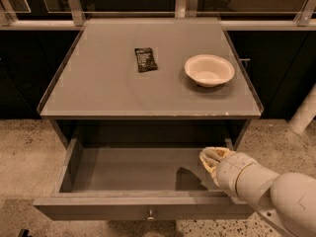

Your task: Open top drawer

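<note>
Top drawer (123,205) stands pulled well out beneath tabletop (98,93), grey interior exposed, knob (150,214) at front centre. Gripper (212,160) sits over drawer's right rear, off knob. I see nothing held and can't tell how wide it is. I judge pull done. Bowl (209,70), packet (146,59) on top.

Top drawer (129,171) open — gripper (211,158) over right side.
</note>
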### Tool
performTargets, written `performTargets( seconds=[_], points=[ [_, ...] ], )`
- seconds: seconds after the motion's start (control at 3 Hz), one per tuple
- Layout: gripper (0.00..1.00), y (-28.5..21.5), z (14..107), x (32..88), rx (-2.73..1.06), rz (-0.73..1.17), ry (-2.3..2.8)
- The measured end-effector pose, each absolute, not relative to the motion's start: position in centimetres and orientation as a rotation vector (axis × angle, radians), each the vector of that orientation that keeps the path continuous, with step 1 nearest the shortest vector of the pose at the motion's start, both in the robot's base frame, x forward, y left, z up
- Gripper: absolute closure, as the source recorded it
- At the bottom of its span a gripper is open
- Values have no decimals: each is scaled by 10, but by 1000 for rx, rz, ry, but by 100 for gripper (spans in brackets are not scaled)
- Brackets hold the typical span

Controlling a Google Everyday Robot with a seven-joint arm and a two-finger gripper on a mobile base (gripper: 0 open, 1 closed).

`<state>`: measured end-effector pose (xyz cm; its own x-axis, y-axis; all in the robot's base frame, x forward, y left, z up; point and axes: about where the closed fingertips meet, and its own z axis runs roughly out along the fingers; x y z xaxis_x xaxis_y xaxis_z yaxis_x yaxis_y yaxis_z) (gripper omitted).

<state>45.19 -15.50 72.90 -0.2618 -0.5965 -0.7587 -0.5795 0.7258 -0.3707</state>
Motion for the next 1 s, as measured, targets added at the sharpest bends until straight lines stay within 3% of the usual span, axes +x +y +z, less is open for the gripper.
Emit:
performTargets(
  seconds=[0.67,1.0],
  points=[
    [6,-155,729,452,-902,-22,1936],
    [0,-155,729,452,-903,-22,1936]
  ],
)
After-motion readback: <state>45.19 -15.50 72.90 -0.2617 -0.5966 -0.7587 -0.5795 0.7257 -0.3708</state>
